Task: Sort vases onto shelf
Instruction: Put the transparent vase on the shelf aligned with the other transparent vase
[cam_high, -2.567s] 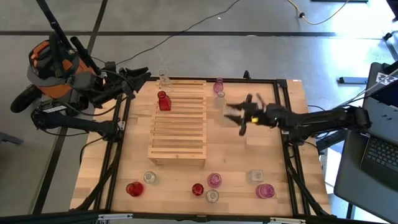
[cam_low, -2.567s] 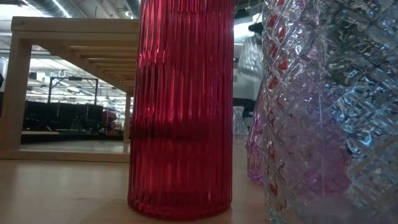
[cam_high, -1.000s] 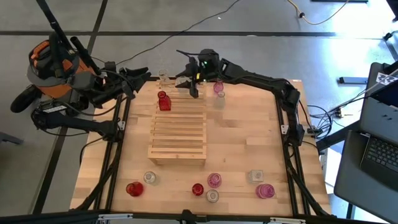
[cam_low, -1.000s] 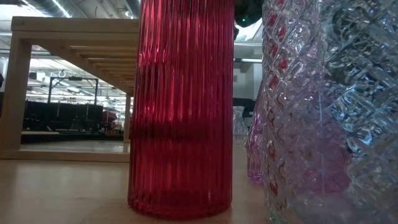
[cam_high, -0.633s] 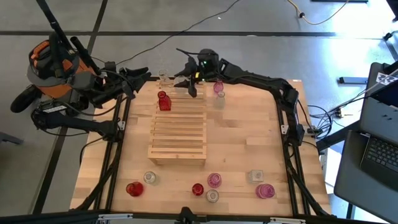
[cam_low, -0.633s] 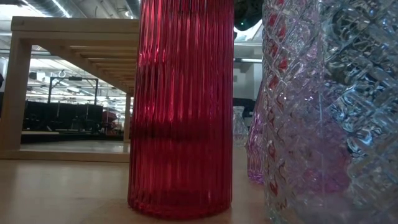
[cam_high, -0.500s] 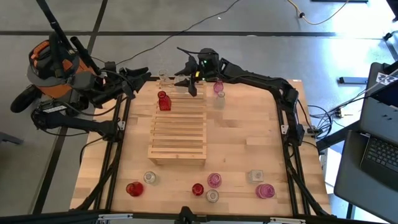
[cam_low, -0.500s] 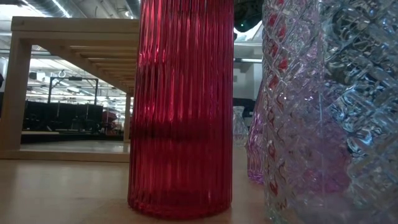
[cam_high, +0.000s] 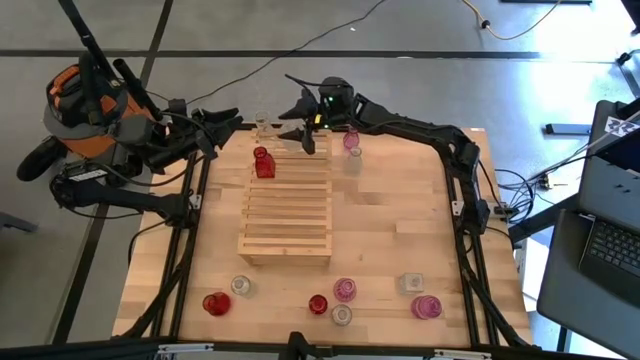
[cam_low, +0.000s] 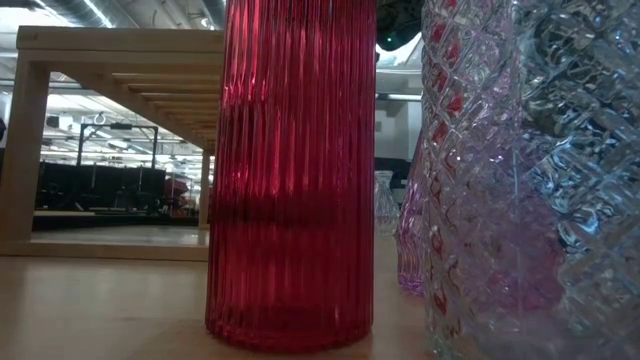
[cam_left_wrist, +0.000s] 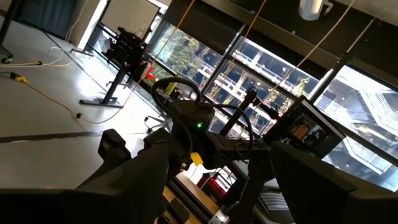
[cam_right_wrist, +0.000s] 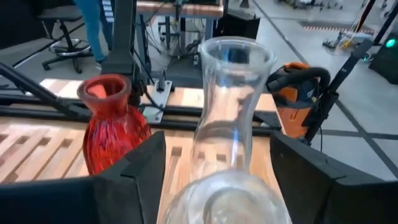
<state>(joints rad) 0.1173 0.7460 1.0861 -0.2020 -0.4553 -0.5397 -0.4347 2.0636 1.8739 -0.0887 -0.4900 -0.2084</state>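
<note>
The shelf (cam_high: 288, 215) lies mid-table, and a red vase (cam_high: 264, 162) stands on its far left slats. My right gripper (cam_high: 305, 138) reaches level over the shelf's far end. In the right wrist view it (cam_right_wrist: 217, 142) is open, with a clear vase (cam_right_wrist: 233, 118) upright between its fingers and the red vase (cam_right_wrist: 112, 124) beyond. Another clear vase (cam_high: 265, 127) stands at the shelf's far left corner, and a pink vase (cam_high: 351, 140) at its far right. My left gripper (cam_high: 228, 122) waits open, raised past the table's far left corner. My right gripper comes level from the table's right, its fingers (cam_right_wrist: 140, 171) standing on either side of the clear vase's top. Whether they touch it I cannot tell. The neck seen between them is that of the other clear vase, beyond. The vase is upright on the shelf's slats.
Several vases stand in a row near the table's front edge: red (cam_high: 216, 303), clear (cam_high: 241, 286), red (cam_high: 318, 304), clear and pink (cam_high: 345, 290), clear, pink (cam_high: 427, 306). In the low view a red ribbed vase (cam_low: 290, 170) and cut-glass vases (cam_low: 530, 180) block most of the sight.
Before the last second my right gripper went from the table's right middle to the shelf's far end. Since then it has stayed there, and no vase has visibly moved.
</note>
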